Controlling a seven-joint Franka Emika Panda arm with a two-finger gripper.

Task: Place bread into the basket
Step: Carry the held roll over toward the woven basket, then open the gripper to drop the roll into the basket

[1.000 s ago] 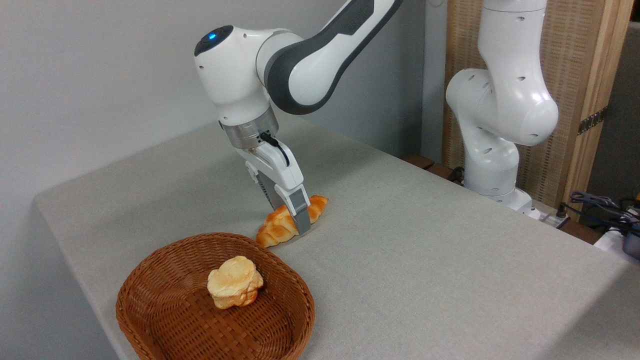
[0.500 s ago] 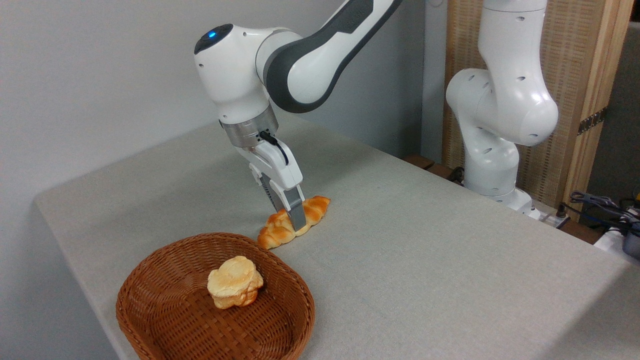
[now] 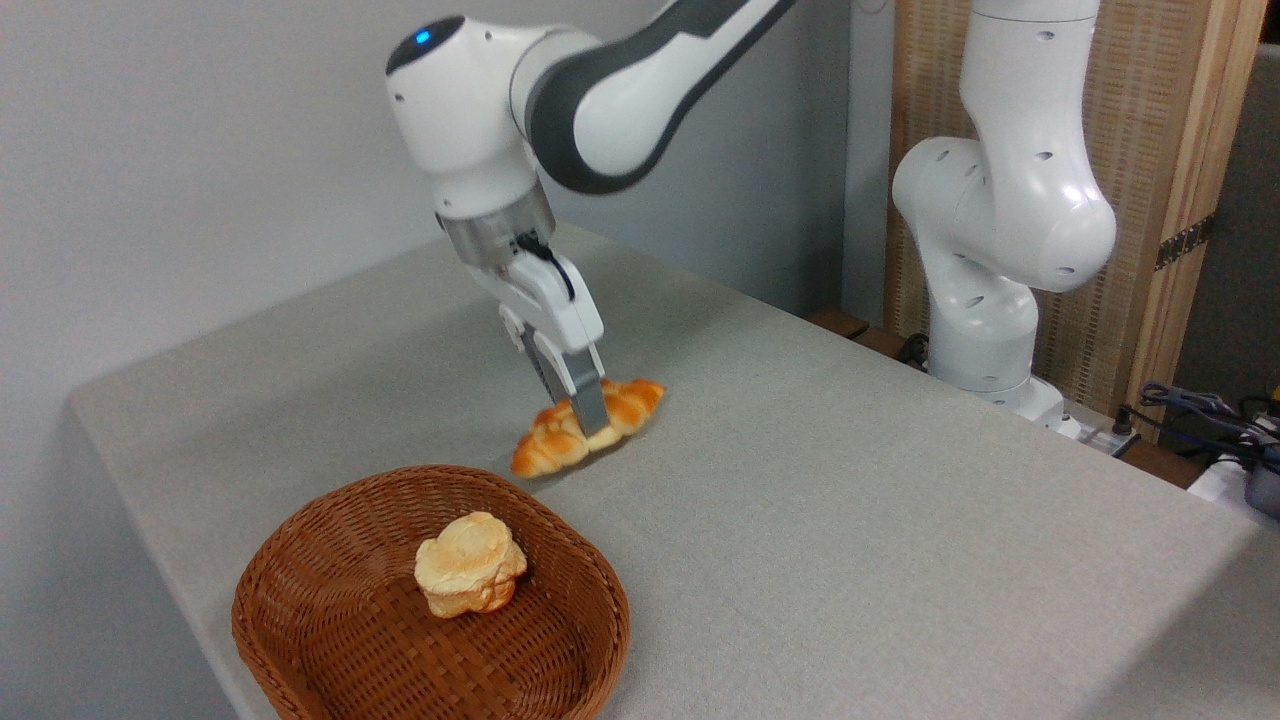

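Lifted clear of the table (image 3: 900, 520), the bread (image 3: 585, 427) hung pinched mid-length in my claw (image 3: 585, 415); swinging basketward (image 3: 300, 590), it could slip.

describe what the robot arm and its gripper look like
The arm has glossy white rounded shells with dark grey joint sections, a small blue light on top and a silver wrist ring. A black cable loops onto the white gripper, which ends in grey fingers.

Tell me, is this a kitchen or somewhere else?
Probably a robot lab, not a kitchen. A robot arm works at a cloth-covered table, loose cables lie at the side, and the bread and basket look like practice props.
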